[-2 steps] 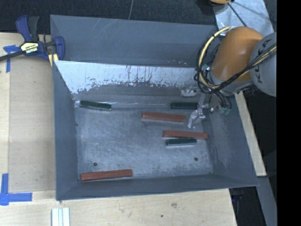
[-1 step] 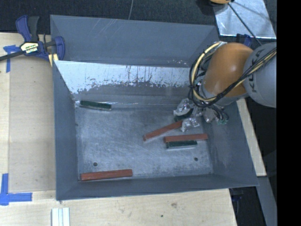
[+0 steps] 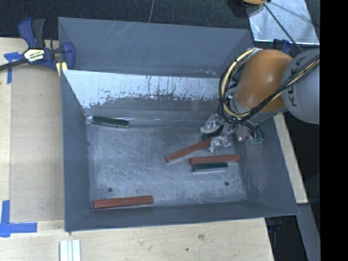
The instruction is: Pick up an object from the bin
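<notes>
The gripper (image 3: 216, 135) sits low in the right part of the bin (image 3: 73, 145), near the floor and a little out from the far wall. Its opening state, wide or narrow, cannot be determined from the camera view. Above it, the wrist carries an orange cover (image 3: 262, 85) with looped cables, and the arm enters from the right.

Directly at the gripper lies the upper right end of a tilted brown stick (image 3: 186, 151). This stick runs down and to the left across the bin floor. Whether the gripper is in contact with it cannot be determined.

Just beside it, toward the near side, a second brown stick (image 3: 215, 159) lies nearly level. A short dark green stick (image 3: 210, 167) lies parallel to it and just below it; the two appear close together or touching.

Well apart from this group:
- A long dark green stick (image 3: 110, 122) lies at the far left corner of the floor, along the foot of the far wall.
- A third brown stick (image 3: 123, 202) lies at the near left, along the foot of the near wall.
</notes>
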Action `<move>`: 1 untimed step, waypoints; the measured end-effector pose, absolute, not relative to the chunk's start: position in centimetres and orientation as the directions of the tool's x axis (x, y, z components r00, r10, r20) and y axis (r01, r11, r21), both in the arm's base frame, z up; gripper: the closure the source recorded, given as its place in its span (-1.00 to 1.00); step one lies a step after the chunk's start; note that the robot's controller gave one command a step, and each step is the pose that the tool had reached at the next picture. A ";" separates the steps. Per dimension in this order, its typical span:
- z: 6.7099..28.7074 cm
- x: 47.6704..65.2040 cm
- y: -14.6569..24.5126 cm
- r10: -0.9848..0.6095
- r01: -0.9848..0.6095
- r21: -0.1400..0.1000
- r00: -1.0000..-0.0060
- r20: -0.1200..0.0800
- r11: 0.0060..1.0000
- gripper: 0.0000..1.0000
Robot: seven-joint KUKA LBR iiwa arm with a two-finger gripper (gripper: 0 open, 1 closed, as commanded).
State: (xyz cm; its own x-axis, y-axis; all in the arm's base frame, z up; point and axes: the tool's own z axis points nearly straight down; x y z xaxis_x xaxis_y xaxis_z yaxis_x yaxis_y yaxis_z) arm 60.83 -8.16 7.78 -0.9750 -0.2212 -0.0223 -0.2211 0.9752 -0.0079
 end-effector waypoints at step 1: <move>20.0 61.6 -5.1 -0.260 -0.260 -0.001 -0.966 -0.004 0.966 1.00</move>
